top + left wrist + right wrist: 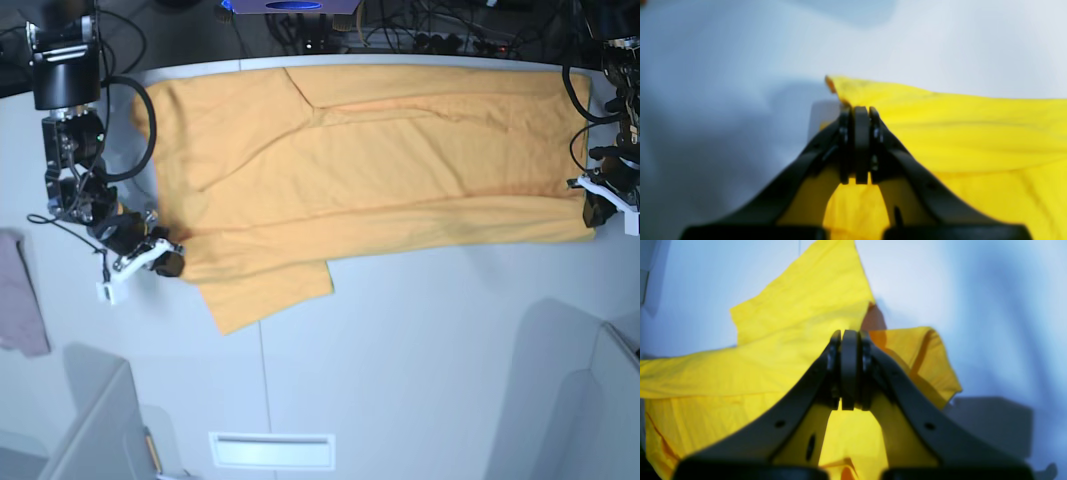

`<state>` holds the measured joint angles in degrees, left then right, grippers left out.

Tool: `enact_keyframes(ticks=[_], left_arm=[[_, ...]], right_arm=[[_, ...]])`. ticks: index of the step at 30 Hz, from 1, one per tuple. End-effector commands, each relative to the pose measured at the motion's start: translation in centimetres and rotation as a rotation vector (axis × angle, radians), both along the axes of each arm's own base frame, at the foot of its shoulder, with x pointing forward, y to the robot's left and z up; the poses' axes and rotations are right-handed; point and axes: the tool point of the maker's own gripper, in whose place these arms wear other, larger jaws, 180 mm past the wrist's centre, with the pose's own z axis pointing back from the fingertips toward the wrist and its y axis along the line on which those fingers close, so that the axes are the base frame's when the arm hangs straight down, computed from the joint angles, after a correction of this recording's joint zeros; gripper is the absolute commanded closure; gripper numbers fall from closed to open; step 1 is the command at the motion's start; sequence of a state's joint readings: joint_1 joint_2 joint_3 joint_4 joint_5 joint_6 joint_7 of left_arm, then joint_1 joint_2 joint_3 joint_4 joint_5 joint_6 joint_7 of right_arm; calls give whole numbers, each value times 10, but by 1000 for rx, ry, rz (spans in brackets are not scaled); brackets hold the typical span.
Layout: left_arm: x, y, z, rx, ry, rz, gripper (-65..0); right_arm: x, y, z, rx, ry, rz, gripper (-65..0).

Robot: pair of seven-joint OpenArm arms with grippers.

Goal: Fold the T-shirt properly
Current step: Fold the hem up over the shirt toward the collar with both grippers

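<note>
Base view shows the large plain orange-yellow cotton T-shirt (pixel 380 170) spread across the pale grey surface (pixel 430 360), its near edge doubled over and one sleeve poking toward the front. Left hand (pixel 592 208) and right hand (pixel 165 258) are each pinched tight on opposite ends of that folded edge. Light, limp and prone to sagging, the cloth probably handles best gripped at corners and kept taut between both hands.

The right hand (pixel 850 340) pinches a fold of the yellow T-shirt (pixel 780 350).

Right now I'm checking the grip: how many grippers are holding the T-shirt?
2: the right gripper pinches the T-shirt at its left end in the base view, the left gripper its right end.
</note>
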<state>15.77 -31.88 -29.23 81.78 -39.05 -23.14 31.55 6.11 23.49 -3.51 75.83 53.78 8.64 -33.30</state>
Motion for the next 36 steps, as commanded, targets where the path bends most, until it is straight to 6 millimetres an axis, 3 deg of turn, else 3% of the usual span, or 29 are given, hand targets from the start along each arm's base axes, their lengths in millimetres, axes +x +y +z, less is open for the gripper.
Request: enact_keyframes(ticks=[1, 4, 14, 22, 29, 36], left_arm=[[9, 4, 22, 31, -59, -21, 0], [2, -5, 22, 41, -49, -50, 0], [-15, -7, 17, 51, -14, -62, 0], [-19, -18, 42, 96, -55, -109, 0], [-40, -18, 26, 94, 10, -114, 0], [-57, -19, 16, 92, 59, -117, 0]], right_arm=[[10, -11, 19, 3, -58, -22, 0], [-1, -25, 21, 9, -41, -54, 0], [-43, -35, 21, 13, 3, -76, 0], [-68, -44, 29, 1, 38, -77, 0], [-101, -50, 27, 23, 88, -123, 0], [-124, -39, 27, 17, 113, -100, 0]])
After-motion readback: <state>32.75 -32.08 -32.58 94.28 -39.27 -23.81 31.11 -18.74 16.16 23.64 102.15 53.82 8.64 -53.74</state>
